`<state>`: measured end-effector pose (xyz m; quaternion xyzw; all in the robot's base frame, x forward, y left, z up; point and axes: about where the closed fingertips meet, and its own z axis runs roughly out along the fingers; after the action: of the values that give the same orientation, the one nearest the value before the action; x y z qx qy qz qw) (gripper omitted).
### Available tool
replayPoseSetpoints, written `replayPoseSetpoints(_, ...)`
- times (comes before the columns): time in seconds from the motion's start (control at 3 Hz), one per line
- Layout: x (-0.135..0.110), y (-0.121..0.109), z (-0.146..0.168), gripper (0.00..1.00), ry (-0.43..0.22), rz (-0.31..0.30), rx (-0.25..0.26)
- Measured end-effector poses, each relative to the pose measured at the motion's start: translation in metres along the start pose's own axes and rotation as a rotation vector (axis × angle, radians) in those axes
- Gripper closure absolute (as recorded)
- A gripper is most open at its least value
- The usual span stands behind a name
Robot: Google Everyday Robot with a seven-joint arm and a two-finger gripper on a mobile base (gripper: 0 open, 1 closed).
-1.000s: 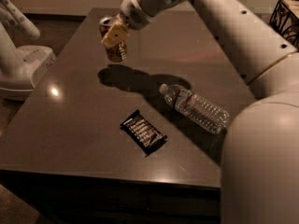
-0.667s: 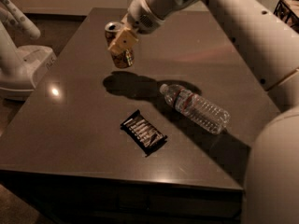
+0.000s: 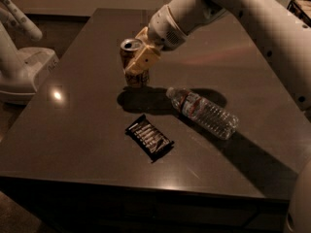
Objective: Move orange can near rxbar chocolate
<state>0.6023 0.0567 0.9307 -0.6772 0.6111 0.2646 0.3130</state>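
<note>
The orange can [image 3: 131,62] is upright with its silver top showing, held in my gripper [image 3: 138,62] near the middle of the dark table [image 3: 73,130]. My gripper is shut on the can, its pale fingers [image 3: 145,58] wrapped around the can's side. The can is in the air, some centimetres above the table. The rxbar chocolate [image 3: 149,137], a black wrapper with pale stripes, lies flat on the table in front of the can, about a can-length closer to the front edge.
A clear plastic water bottle [image 3: 204,112] lies on its side to the right of the can and bar. A white robot base [image 3: 22,67] stands off the table's left edge. My arm [image 3: 252,18] reaches in from the upper right.
My gripper has carried the can down and to the right, toward the front of the table, bringing it closer to the bar and the bottle.
</note>
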Motion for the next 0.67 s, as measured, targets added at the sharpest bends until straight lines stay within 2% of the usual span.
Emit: replayPoseSetpoints(0.67,0.001,0.051,0.009,1.0,-0.055,-0.044,-0.143)
